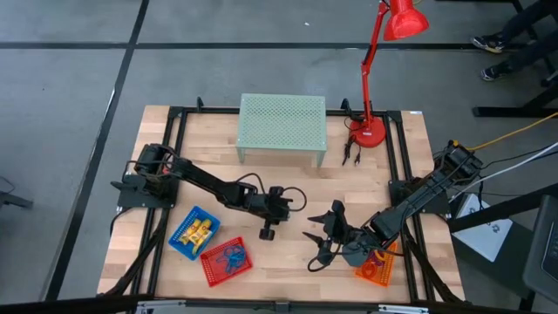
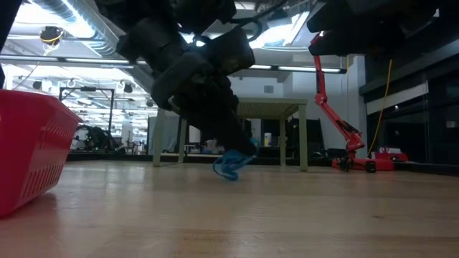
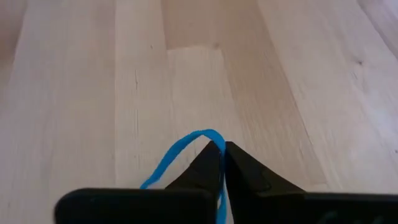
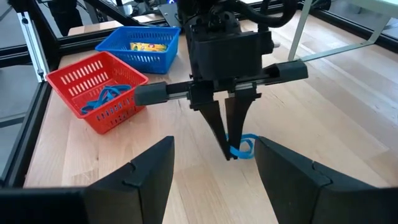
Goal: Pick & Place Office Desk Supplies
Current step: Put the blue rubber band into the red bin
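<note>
the left pincer [image 4: 229,152] points down at the wooden worktop [image 1: 288,187], a little way from the red basket [image 1: 226,262], on the side toward the middle of the worktop. its two dark fingers [image 3: 208,167] are pressed together on a blue loop [image 4: 242,148]. the thin blue band pokes out between the finger tips and curls off to one side. in the low view the blue loop [image 2: 231,165] hangs right at the worktop, but i cannot tell if it touches the wood.

the red basket holds more blue loops [image 4: 102,96]. the blue basket [image 1: 193,232] sits just beside the red basket, on the side toward the left arm's base, and it has yellow pieces [image 1: 198,232] in it.

the right pincer [image 1: 324,237] is near the orange basket [image 1: 373,267], farther from the red basket than the left pincer is. its fingers [image 4: 143,171] are spread wide apart and hold nothing. it points toward the left pincer and the blue loop. the orange basket sits under the right arm and has something red and ring-like in it.

far from the red basket, at the back of the worktop, stands a pale green mesh shelf [image 1: 282,126], and a red lamp [image 1: 381,70] stands next to it.
</note>
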Motion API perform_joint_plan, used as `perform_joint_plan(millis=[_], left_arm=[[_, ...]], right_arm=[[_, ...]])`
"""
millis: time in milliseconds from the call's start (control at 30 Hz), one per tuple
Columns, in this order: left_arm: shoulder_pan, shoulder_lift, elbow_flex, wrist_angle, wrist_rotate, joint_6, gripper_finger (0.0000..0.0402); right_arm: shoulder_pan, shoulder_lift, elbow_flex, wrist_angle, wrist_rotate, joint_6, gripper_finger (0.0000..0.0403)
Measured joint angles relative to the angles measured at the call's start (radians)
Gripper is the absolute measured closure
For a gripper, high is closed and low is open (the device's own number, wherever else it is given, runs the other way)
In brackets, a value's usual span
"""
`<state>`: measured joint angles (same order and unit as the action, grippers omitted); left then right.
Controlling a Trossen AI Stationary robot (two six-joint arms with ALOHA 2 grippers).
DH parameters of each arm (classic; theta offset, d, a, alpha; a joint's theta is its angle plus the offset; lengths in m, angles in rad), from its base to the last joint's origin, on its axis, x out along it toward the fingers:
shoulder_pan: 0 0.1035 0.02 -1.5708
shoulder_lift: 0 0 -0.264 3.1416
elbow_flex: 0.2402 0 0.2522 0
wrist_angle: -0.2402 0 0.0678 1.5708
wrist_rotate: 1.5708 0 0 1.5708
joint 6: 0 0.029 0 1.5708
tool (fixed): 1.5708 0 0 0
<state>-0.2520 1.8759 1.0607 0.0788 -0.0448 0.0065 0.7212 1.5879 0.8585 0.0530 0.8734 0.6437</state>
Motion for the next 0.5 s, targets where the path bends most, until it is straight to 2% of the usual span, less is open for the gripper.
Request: perform_joint_plan(millis=[300, 500], left_arm=[[0.000, 0.000, 0.000, 0.014, -0.020, -0.011, 0.0305], [0.000, 0.000, 0.000, 0.034, -0.004, -0.004, 0.0291]], right_arm=[[0.000, 0.000, 0.000, 0.001, -0.007, -0.001, 0.0178], [0.000, 0.000, 0.000, 0.004, -0.010, -0.001, 0.0178]])
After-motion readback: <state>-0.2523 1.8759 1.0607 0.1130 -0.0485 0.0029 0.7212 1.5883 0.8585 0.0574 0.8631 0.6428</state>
